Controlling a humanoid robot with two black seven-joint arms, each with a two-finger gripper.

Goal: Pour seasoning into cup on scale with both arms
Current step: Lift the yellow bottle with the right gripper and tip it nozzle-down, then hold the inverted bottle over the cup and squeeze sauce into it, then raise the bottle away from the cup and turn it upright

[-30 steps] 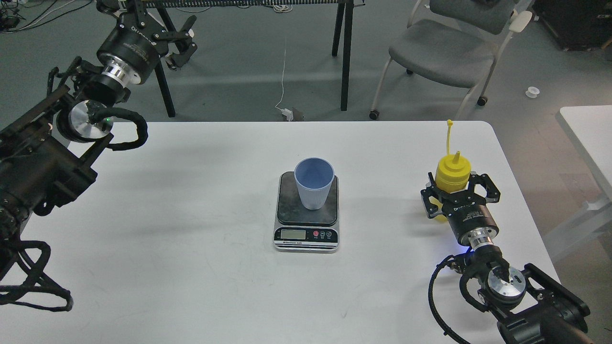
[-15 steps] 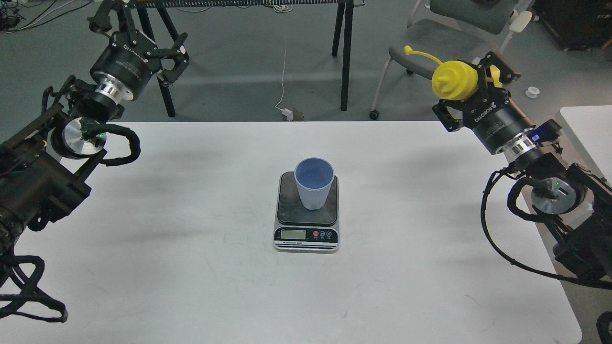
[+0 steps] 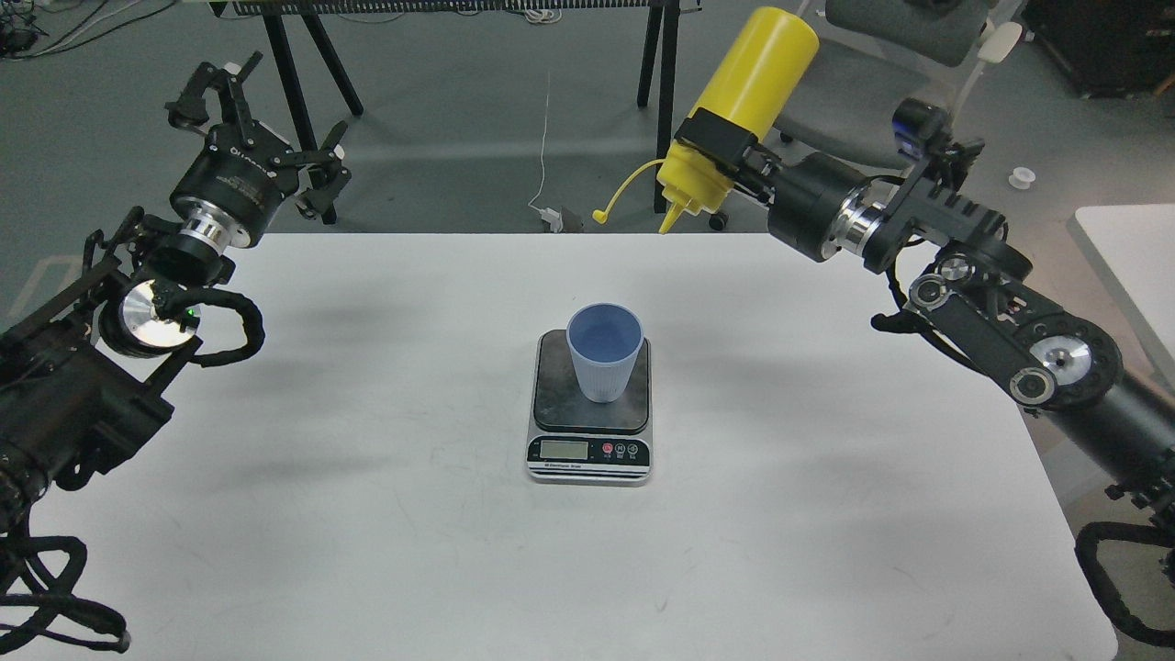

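The light blue ribbed cup (image 3: 603,359) stands upright on the dark platform of the small scale (image 3: 591,422) at the table's middle. My right gripper (image 3: 721,147) is shut on the yellow seasoning bottle (image 3: 744,101), held high above the table's far edge and tipped with its nozzle down and to the left. Its cap strap hangs out to the left. The nozzle is up and to the right of the cup, well apart from it. My left gripper (image 3: 266,124) is open and empty, raised past the table's far left corner.
The white table (image 3: 367,514) carries only the scale and cup. Black table legs (image 3: 663,110) and a grey chair (image 3: 863,92) stand on the floor behind. A second white table (image 3: 1134,257) edges in at the right.
My right arm swung the bottle left toward the table's middle and tipped it over, nozzle now pointing down. My left gripper shifted slightly down and left. Cup and scale stayed put.
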